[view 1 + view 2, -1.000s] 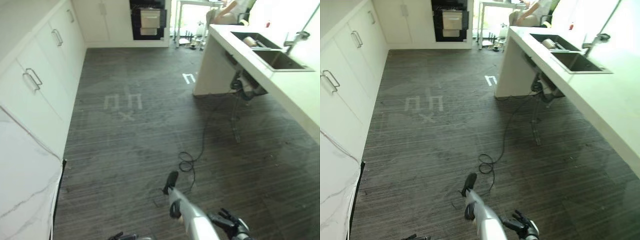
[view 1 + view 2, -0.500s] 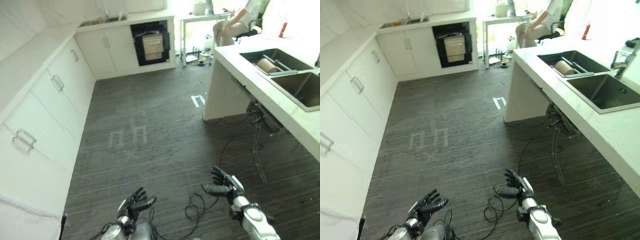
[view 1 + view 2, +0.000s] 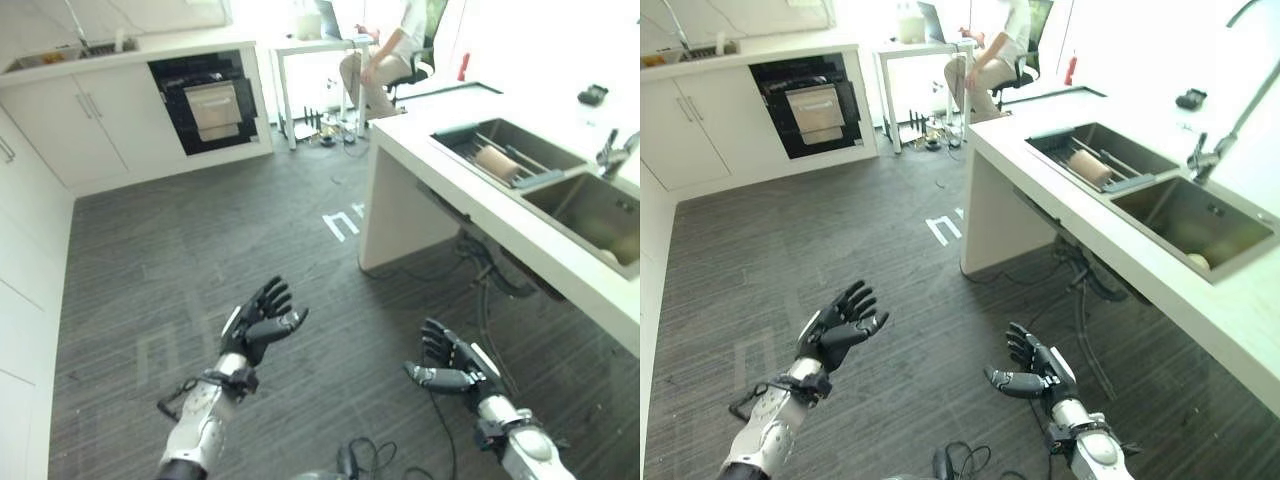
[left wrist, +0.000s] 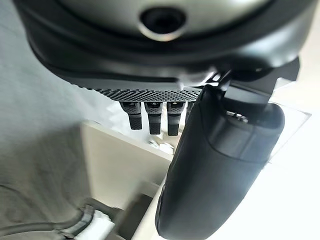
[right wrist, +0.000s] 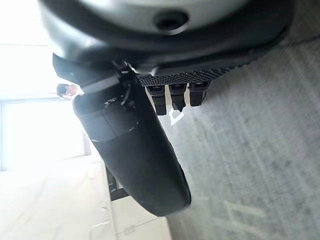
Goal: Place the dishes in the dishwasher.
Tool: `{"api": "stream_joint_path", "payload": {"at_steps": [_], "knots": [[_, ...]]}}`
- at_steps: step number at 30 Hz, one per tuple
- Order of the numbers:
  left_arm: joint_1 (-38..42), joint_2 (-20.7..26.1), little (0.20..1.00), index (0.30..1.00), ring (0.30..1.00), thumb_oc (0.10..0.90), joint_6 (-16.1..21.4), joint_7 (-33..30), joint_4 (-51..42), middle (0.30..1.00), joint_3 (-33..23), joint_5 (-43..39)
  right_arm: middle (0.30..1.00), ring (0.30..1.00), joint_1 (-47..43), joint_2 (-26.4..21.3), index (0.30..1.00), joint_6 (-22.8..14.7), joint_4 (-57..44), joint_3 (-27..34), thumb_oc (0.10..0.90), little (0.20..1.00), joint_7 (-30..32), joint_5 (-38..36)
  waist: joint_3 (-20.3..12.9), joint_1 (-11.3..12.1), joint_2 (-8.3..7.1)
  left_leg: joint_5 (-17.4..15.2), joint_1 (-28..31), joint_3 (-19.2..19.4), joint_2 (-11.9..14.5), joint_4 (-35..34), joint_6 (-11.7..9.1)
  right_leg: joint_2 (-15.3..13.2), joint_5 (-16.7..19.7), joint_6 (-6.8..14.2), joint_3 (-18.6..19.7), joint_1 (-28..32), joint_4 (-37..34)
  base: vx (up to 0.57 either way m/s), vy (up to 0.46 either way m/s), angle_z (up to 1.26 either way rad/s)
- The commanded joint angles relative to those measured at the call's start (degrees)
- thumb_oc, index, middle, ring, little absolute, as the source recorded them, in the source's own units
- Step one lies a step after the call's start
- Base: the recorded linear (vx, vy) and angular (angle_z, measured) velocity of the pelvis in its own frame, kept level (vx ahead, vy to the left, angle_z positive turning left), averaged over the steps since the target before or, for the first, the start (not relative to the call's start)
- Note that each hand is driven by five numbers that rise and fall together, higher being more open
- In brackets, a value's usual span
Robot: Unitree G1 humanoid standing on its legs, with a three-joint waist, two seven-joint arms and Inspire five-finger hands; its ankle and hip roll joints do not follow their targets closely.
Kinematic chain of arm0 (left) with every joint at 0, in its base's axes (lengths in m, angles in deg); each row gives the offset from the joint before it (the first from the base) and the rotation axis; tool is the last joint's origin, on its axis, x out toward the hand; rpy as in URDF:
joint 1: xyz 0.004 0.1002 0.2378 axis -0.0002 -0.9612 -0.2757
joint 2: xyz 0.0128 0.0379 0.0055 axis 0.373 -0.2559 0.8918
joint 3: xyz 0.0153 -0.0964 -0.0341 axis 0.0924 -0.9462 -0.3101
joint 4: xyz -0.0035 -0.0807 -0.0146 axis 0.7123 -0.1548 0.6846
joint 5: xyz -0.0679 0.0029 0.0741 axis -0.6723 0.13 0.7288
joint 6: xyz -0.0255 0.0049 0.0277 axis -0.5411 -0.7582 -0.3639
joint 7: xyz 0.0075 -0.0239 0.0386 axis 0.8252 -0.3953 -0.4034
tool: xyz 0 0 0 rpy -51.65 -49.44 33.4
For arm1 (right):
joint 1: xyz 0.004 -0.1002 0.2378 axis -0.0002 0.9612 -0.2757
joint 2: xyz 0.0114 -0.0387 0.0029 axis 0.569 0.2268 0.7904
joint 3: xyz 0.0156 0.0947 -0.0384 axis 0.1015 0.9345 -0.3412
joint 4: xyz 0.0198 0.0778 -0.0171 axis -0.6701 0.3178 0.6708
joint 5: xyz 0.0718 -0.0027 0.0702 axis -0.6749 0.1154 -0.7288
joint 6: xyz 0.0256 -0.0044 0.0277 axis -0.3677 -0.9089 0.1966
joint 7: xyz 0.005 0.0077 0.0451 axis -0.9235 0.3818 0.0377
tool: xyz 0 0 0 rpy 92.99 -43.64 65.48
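My left hand (image 3: 256, 325) is raised over the dark floor at lower centre-left, open with fingers spread and holding nothing. My right hand (image 3: 449, 364) hovers at lower right beside the white island (image 3: 400, 200), also open and holding nothing. In the wrist views the left hand's thumb (image 4: 220, 165) and the right hand's thumb (image 5: 135, 150) stand out straight. A tan cylindrical roll (image 3: 497, 162) lies on a rack in the island's near sink basin (image 3: 470, 140). A dark built-in appliance (image 3: 205, 98) with a pale panel stands in the back cabinets.
A second sink basin (image 3: 1180, 215) with a faucet (image 3: 1205, 150) is further right on the island. White cabinets (image 3: 60, 135) line the back and left. A person (image 3: 385, 45) sits at a desk at the back. A red bottle (image 3: 464, 67) stands behind the island.
The camera has swung right and up, from the left cabinets toward the island and sink. Both hands have risen higher into view, still open.
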Motion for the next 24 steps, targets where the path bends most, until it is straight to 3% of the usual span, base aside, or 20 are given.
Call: {"api": "stream_joint_path", "payload": {"at_steps": [1, 3, 4, 5, 8, 9, 10, 13, 16, 19, 21, 22, 23, 24], "knots": [[-6.2, 2.4, 0.900, 0.900, 0.900, 0.800, 2.8, -0.6, -8.1, 0.900, -0.3, 1.7, 0.900, 0.900, -4.6, -1.8, 0.900, -5.6, -2.8, 1.3, 0.800, 0.900, -0.1, -1.5, -0.1, 1.2, 1.42, -6.5, -1.6, -3.7, 7.3, 5.9, -7.2, -1.0, 18.5, 0.3, -1.6, -9.2, -6.2, 0.15, 0.086, -0.23], [-6.6, 2.6, 0.900, 0.900, 0.900, 0.800, 2.7, -1.0, -9.1, 0.900, -0.6, 1.5, 0.900, 0.900, -4.8, -2.0, 0.900, -5.4, -3.5, 1.3, 0.800, 0.900, -0.1, -1.8, -0.1, 1.2, 1.09, -6.7, -1.3, -3.4, 7.2, 5.9, -7.3, -0.7, 17.4, 0.0, -2.6, -10.0, -8.0, 0.16, -0.048, -0.29], [-7.2, 3.4, 0.900, 0.900, 0.900, 0.800, 2.8, -2.0, -11.7, 0.900, -1.4, 0.5, 0.900, 0.900, -4.4, -2.8, 0.900, -4.7, -6.6, 2.0, 0.800, 0.900, -0.4, -2.8, 0.5, 0.8, -0.35, -7.3, -0.2, -2.8, 7.1, 5.9, -7.9, 1.1, 17.1, 0.4, -6.8, -10.1, -19.5, 0.26, -0.173, -0.23], [-7.3, 3.8, 0.900, 0.900, 0.900, 0.800, 2.8, -2.4, -12.9, 0.900, -1.9, 0.2, 0.900, 0.900, -4.1, -3.2, 0.900, -5.1, -7.7, 2.4, 0.800, 0.900, -0.9, -2.8, 0.9, 0.5, -1.34, -7.8, 0.7, -2.1, 7.0, 5.9, -8.4, 1.3, 18.4, 0.9, -8.9, -10.1, -26.0, 0.34, -0.243, 0.05], [-7.9, 4.3, 0.900, 0.900, 0.900, 0.800, 4.6, -3.5, -14.6, 0.900, -2.3, 2.0, 0.900, 0.900, -3.3, -4.2, 0.900, -5.9, -9.3, 2.8, 0.800, 0.900, -1.5, -3.8, 2.1, -0.4, -4.49, -9.8, 3.3, -0.4, 5.0, 5.9, -8.8, -1.1, 18.4, 2.5, -10.8, -16.2, -28.1, 0.25, -0.143, -0.52], [-8.2, 4.6, 0.900, 0.900, 0.900, 0.800, 5.7, -4.3, -15.1, 0.900, -2.1, 2.2, 0.900, 0.900, -2.9, -4.6, 0.900, -6.0, -10.2, 3.0, 0.800, 0.900, -1.5, -4.4, 2.3, -0.9, -5.17, -10.7, 4.5, -0.3, 4.1, 5.9, -8.5, -1.6, 20.5, 3.1, -10.6, -18.8, -28.1, 0.38, -0.127, -0.36], [-8.2, 4.4, 0.900, 0.900, 0.900, 0.800, 6.5, -5.2, -16.1, 0.900, -2.2, 2.1, 0.900, 0.900, -2.3, -4.7, 0.900, -6.5, -11.5, 3.2, 0.800, 0.900, -1.4, -4.6, 2.4, -1.4, -5.41, -11.7, 5.5, -0.7, 3.6, 5.9, -8.1, -2.1, 21.9, 3.3, -10.3, -20.4, -28.1, 0.41, -0.139, -0.18], [-7.5, 4.1, 0.900, 0.900, 0.900, 0.800, 8.3, -6.0, -16.9, 0.900, -2.3, 1.9, 0.900, 0.900, -2.6, -4.7, 0.900, -7.7, -12.6, 3.1, 0.800, 0.900, 0.5, -4.4, 1.9, -1.4, -5.30, -13.5, 6.8, -0.4, 3.8, 5.9, -8.1, -1.4, 18.7, 3.3, -9.5, -19.4, -28.1, 0.36, -0.171, 0.04], [-5.7, 3.8, 0.900, 0.900, 0.900, 0.800, 8.9, -6.9, -20.0, 0.900, -2.9, 2.1, 0.900, 0.900, -4.3, -5.1, 0.900, -8.2, -16.0, 4.4, 0.800, 0.900, 3.0, -4.1, -0.5, -1.0, -4.69, -14.4, 7.6, 2.1, 5.9, 5.9, -8.2, -0.1, 12.3, 1.2, -9.3, -15.4, -28.1, 0.34, -0.198, 0.31], [-4.7, 3.7, 0.900, 0.900, 0.900, 0.800, 9.1, -7.3, -21.7, 0.900, -3.7, 2.0, 0.900, 0.900, -5.4, -6.1, 0.900, -7.9, -17.5, 5.9, 0.800, 0.900, 3.6, -1.7, -1.5, -0.8, -4.05, -14.1, 8.7, 4.1, 7.6, 5.9, -9.0, 1.0, 9.7, -0.3, -9.2, -12.8, -28.1, 0.30, -0.112, 0.01], [-4.1, 3.5, 0.900, 0.900, 0.900, 0.800, 9.5, -7.0, -22.9, 0.900, -4.5, 1.1, 0.900, 0.900, -5.0, -7.4, 0.900, -7.8, -18.5, 7.4, 0.800, 0.900, 3.3, -1.0, -1.7, -0.8, -3.95, -11.6, 9.7, 6.1, 8.9, 5.9, -10.4, 1.2, 8.3, -1.6, -9.6, -11.3, -28.1, 0.29, -0.114, -0.11], [-4.1, 3.3, 0.900, 0.900, 0.900, 0.800, 9.9, -6.8, -23.2, 0.900, -4.8, 0.7, 0.900, 0.900, -4.7, -7.8, 0.900, -7.8, -18.8, 8.0, 0.800, 0.900, 3.1, -0.9, -1.7, -0.8, -4.01, -8.5, 10.5, 6.6, 9.5, 5.9, -11.4, 1.4, 7.6, -2.2, -9.7, -10.7, -28.1, 0.22, -0.110, 0.09], [-4.1, 3.2, 0.900, 0.900, 0.900, 0.800, 10.3, -6.8, -23.6, 0.900, -4.9, 0.4, 0.900, 0.900, -4.6, -8.2, 0.900, -7.9, -19.0, 8.4, 0.800, 0.900, 2.9, -1.3, -1.5, -0.7, -4.26, -4.6, 11.2, 6.8, 9.9, 5.9, -12.5, 1.5, 7.0, -2.9, -9.6, -10.2, -28.1, 0.29, -0.171, 0.14], [-4.1, 2.8, 0.900, 0.900, 0.900, 0.800, 11.1, -7.0, -24.3, 0.900, -5.1, 0.5, 0.900, 0.900, -4.8, -8.9, 0.900, -8.3, -19.0, 8.8, 0.800, 0.900, 2.3, -1.8, -1.1, -0.1, -5.57, 2.3, 12.4, 7.1, 9.4, 7.4, -14.0, 0.7, 5.9, -4.2, -9.0, -9.0, -28.1, 0.24, -0.176, 0.07]]}}
